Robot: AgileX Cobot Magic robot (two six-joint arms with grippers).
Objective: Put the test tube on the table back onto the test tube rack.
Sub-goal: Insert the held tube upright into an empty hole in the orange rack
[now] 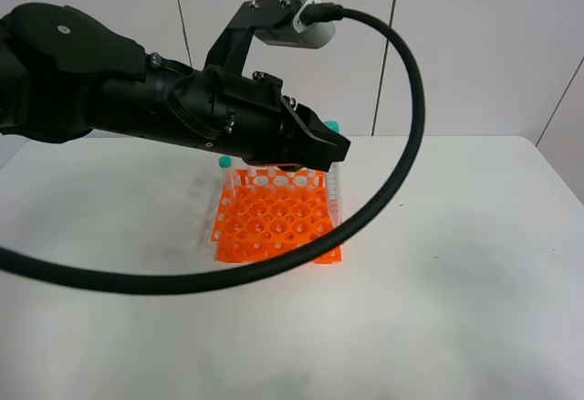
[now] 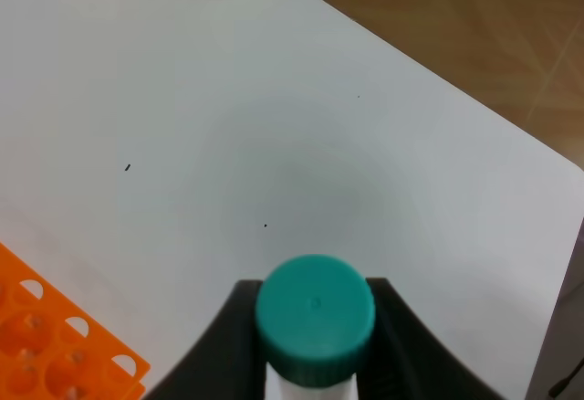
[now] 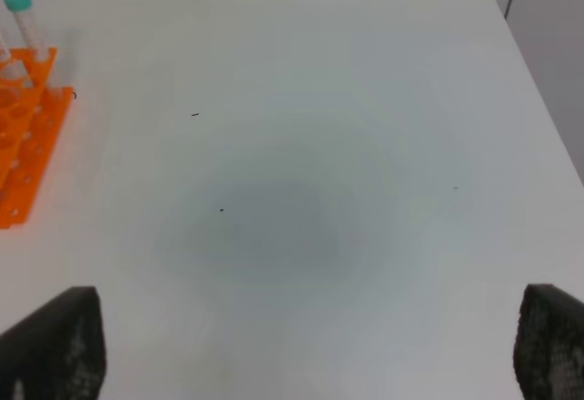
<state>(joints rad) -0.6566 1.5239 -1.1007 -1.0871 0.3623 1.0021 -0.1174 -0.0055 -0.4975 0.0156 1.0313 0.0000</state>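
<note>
My left gripper (image 2: 315,336) is shut on the test tube (image 2: 315,313), its teal cap between the black fingers (image 2: 224,327). From above, the left gripper (image 1: 319,152) hangs over the far right corner of the orange test tube rack (image 1: 274,226). The held tube's teal cap (image 1: 333,127) peeks out behind it, and a clear body runs down beside the rack's right edge. The tube's tip is hidden. My right gripper (image 3: 301,354) is open over bare white table (image 3: 301,217), well away from the rack (image 3: 23,144).
Another teal-capped tube (image 1: 224,161) stands at the rack's far left. A capped tube (image 3: 18,7) shows at the rack in the right wrist view. The left arm's black cable (image 1: 401,144) loops over the table's right half. Wooden floor (image 2: 474,35) lies beyond the table edge.
</note>
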